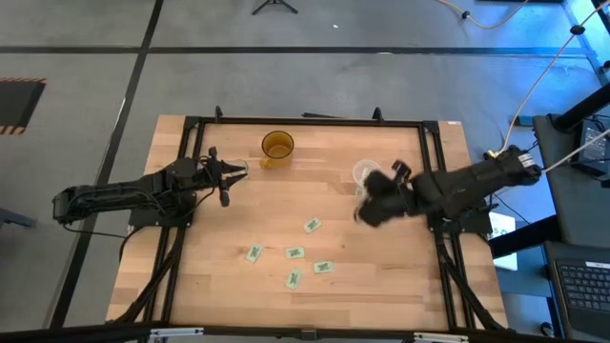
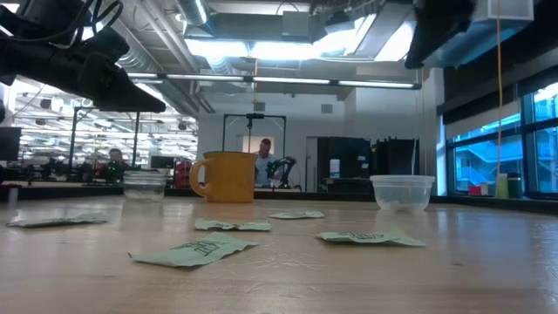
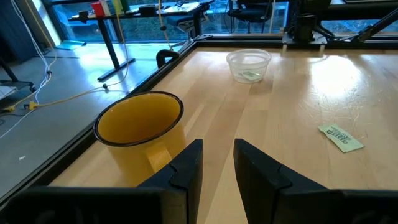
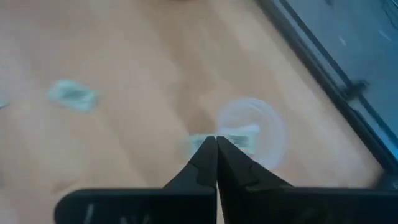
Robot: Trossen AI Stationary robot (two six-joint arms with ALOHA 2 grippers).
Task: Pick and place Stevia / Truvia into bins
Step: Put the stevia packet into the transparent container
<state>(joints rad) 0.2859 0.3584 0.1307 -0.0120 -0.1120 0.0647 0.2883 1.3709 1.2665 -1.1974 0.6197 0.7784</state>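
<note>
Stevia packets (image 1: 294, 252) scattered on wooden table (image 1: 238, 219); right gripper (image 4: 216, 144) shut and empty above wide cup (image 1: 365, 172); left gripper (image 3: 217, 155) parted; workshop behind.

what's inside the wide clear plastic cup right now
The wide clear cup holds one green-printed packet on its bottom. From above, the right claw and arm cover part of the cup.

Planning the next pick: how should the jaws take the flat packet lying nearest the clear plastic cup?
Probably from straight above. The Stevia packet lies flat on the table, apart from the others, so there is no side face to grab. Span its short width at the middle, jaws turned to match its diagonal lie, and pinch its long edges.
</note>
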